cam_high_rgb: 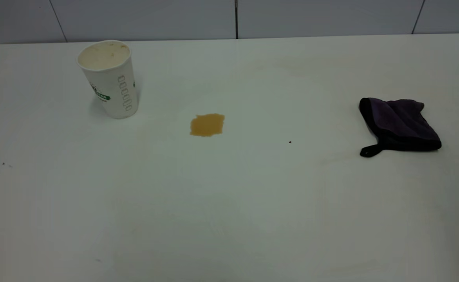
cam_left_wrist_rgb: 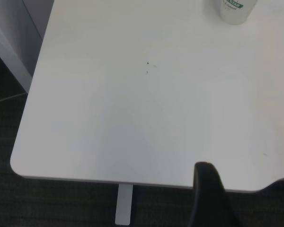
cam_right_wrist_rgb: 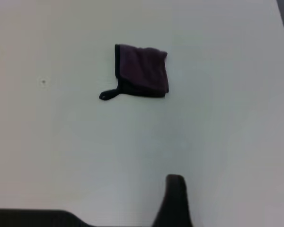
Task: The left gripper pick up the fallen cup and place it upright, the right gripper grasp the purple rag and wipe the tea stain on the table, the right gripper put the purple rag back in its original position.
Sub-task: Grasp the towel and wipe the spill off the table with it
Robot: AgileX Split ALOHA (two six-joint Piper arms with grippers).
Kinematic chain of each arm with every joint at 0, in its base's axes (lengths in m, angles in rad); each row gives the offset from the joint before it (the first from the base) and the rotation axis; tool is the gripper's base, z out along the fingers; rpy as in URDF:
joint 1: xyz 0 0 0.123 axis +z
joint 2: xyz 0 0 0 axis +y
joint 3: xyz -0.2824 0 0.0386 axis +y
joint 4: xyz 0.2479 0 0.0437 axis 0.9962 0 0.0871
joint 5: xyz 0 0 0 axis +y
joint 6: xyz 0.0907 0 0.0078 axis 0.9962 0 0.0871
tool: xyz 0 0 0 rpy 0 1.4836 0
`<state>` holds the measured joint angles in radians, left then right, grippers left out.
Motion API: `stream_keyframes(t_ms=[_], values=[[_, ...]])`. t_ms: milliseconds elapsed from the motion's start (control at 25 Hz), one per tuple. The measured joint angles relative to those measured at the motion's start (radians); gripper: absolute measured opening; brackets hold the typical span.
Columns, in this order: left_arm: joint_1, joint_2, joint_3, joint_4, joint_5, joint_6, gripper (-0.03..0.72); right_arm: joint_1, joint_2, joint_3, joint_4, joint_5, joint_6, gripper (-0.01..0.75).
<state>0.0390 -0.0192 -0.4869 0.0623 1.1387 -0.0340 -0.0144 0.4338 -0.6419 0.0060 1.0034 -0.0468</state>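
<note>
The white paper cup [cam_high_rgb: 108,78] with a green logo stands upright at the table's far left, its stained inside showing; its base also shows in the left wrist view [cam_left_wrist_rgb: 234,9]. The amber tea stain [cam_high_rgb: 207,125] lies on the white table [cam_high_rgb: 229,203] near the middle, right of the cup. The purple rag [cam_high_rgb: 400,124] lies folded at the right, its black loop towards the front; it also shows in the right wrist view [cam_right_wrist_rgb: 142,71]. Neither gripper shows in the exterior view. A dark tip of the left gripper [cam_left_wrist_rgb: 206,189] hangs over the table's near edge, far from the cup. A dark tip of the right gripper [cam_right_wrist_rgb: 175,198] is well short of the rag.
A tiny black speck [cam_high_rgb: 290,142] lies between stain and rag. More specks [cam_high_rgb: 3,163] lie at the front left. The table's rounded corner and edge [cam_left_wrist_rgb: 85,178] meet dark floor in the left wrist view. A grey wall [cam_high_rgb: 229,17] runs behind the table.
</note>
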Motion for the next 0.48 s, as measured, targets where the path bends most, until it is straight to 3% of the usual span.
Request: stream_keyframes(t_ms=[200,480], values=[[0.000,0.000,0.000,0.000,0.000,0.000,0.450,0.000,0.408,-0.104,0.009,-0.097,-0.012,0.725],[0.000,0.000,0.000,0.000,0.000,0.000,0.450,0.000,0.859,-0.187,0.061,-0.337,-0.100,0.726]])
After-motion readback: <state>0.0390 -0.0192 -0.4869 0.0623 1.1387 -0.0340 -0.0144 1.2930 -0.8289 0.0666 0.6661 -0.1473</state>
